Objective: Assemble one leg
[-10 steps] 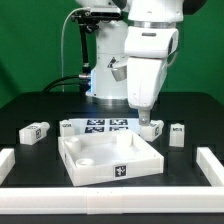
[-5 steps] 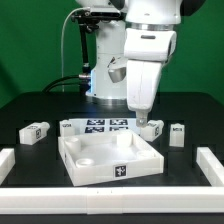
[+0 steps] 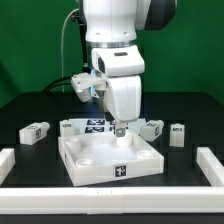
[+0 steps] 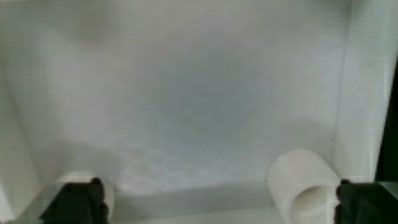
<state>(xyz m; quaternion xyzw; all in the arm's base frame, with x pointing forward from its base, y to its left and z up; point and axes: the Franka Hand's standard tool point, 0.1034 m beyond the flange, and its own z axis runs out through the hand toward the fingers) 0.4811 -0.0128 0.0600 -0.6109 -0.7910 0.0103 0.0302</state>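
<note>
My gripper (image 3: 120, 128) hangs low over the back edge of the large white rimmed panel (image 3: 140, 160), in front of the marker board (image 3: 98, 125). In the wrist view the gripper (image 4: 219, 202) has its dark fingertips (image 4: 75, 200) far apart over a plain white surface, with a hollow white post showing between them. A white rounded form (image 4: 306, 185) shows close to one fingertip; I cannot tell what it is. One small white tagged leg (image 3: 152, 129) lies just to the exterior view's right of the gripper, apart from it. Another leg (image 3: 177, 133) lies further right, and one (image 3: 35, 131) lies far left.
White rails (image 3: 212, 165) run along the exterior view's left and right front edges of the black table. The robot's base and a cable (image 3: 66, 50) stand behind the marker board.
The arm has swung to the exterior view's left, from above the leg right of the panel to over the panel's back edge. The legs lie where they were.
</note>
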